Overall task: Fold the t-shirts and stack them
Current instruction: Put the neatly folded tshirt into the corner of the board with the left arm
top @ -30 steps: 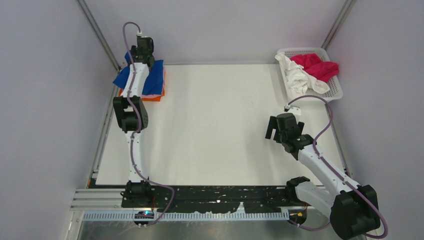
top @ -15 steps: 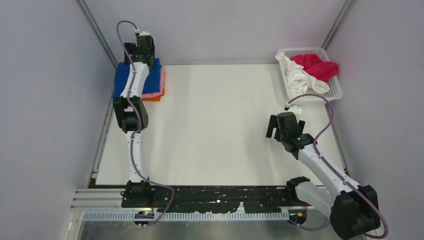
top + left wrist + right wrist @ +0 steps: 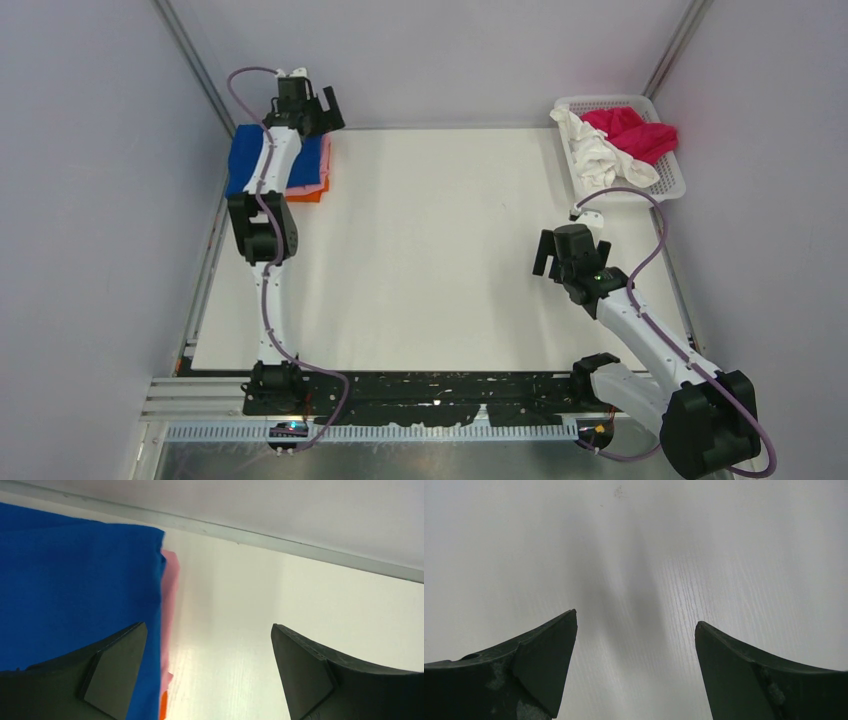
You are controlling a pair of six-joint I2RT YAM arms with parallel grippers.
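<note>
White tabletop (image 3: pixel 430 250), pale grey walls on three sides. L gripper (image 3: pixel 208 630) is at the far-left corner, jaws spread wide w/ nothing between them. It hangs half over blue cloth, half over bare table. Whether it touches the cloth is hard to say from these views, prob. not.

Under it is the folded stack. The blue tee (image 3: pixel 75 590) lies flat on top, and the pink tee (image 3: pixel 171 580) shows as a thin strip along the blue one's right edge. The orange tee (image 3: pixel 305 197) is at the bottom, peeking out at the near-right corner.

R gripper (image 3: pixel 636 617) is also spread and empty, over bare table on the right side, well apart from the stack. Beyond it, at the far-right corner, is a white mesh basket (image 3: pixel 672 185). It holds the white tee (image 3: pixel 598 155), crumpled and spilling over the left rim. The crimson tee (image 3: pixel 635 133) is bunched just beside it.
</note>
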